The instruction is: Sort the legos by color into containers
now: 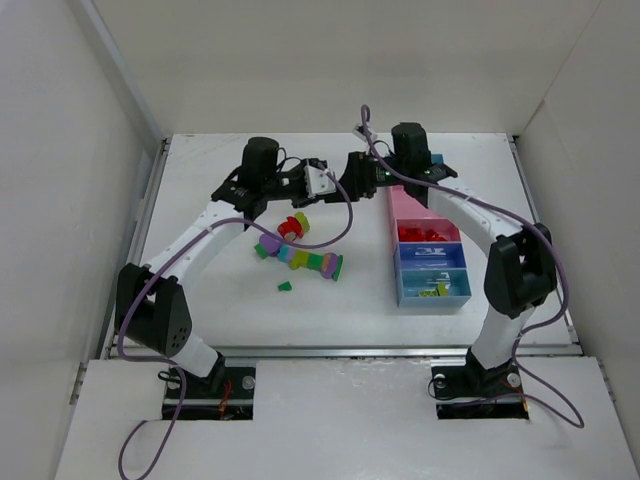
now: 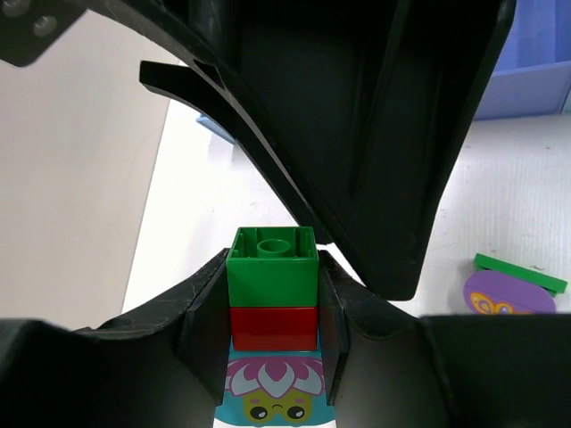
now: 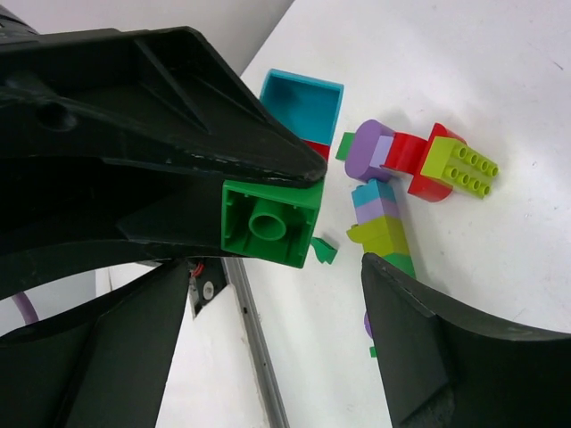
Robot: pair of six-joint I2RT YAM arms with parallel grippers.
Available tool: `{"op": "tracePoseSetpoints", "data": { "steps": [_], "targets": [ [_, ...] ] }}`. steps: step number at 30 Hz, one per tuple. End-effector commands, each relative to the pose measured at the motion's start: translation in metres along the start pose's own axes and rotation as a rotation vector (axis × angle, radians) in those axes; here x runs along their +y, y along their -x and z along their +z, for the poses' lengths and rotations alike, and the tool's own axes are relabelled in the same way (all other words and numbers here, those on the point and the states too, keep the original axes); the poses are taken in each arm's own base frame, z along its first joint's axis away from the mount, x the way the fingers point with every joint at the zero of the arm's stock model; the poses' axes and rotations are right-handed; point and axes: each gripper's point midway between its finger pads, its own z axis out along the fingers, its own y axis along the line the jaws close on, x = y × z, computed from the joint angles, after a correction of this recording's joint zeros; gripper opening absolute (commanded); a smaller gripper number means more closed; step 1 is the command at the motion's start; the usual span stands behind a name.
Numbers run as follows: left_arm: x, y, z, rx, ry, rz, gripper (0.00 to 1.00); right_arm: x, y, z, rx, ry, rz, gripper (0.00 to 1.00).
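My left gripper is shut on a short stack of legos held off the table: a green brick, a red brick and a teal brick with a flower face. My right gripper stands open right in front of it. The green brick sits at the mouth of its jaws, touching neither finger. Both grippers meet at the back middle of the table, left gripper and right gripper. The containers form a strip on the right.
Loose legos lie in a pile at the table's middle, with a small green piece in front of them. The right wrist view shows a teal brick, a purple-red-yellow cluster and a colour stack. White walls enclose the table.
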Motion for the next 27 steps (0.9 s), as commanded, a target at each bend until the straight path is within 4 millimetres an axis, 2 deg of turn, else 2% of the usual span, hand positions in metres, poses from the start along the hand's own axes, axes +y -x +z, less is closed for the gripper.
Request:
{"op": "tracePoseSetpoints", "data": {
  "steps": [1,5,10,16,22,24,27],
  "targets": [
    [-0.006,0.024,-0.004,-0.081,-0.017,0.029,0.00,0.015,0.037,-0.002,-0.077,0.012,-0.082,0.82],
    [-0.006,0.024,-0.004,-0.082,-0.017,0.038,0.00,0.025,0.045,0.000,-0.080,0.067,-0.104,0.82],
    [-0.010,0.013,-0.004,-0.040,-0.019,0.030,0.00,0.037,0.049,-0.006,-0.081,0.118,-0.110,0.81],
    [-0.009,0.013,-0.004,-0.040,-0.019,0.039,0.00,0.032,0.051,-0.012,-0.098,0.109,-0.097,0.76],
    [-0.005,0.015,-0.004,-0.043,-0.002,0.042,0.00,0.016,0.046,-0.005,-0.092,0.080,-0.035,0.66],
    [-0.005,0.015,-0.004,-0.043,-0.002,0.042,0.00,0.011,0.045,-0.003,-0.092,0.069,-0.027,0.66],
    [-0.003,0.017,-0.004,-0.052,0.008,0.032,0.00,0.016,0.044,0.001,-0.080,0.087,-0.023,0.66]
  ]
}}
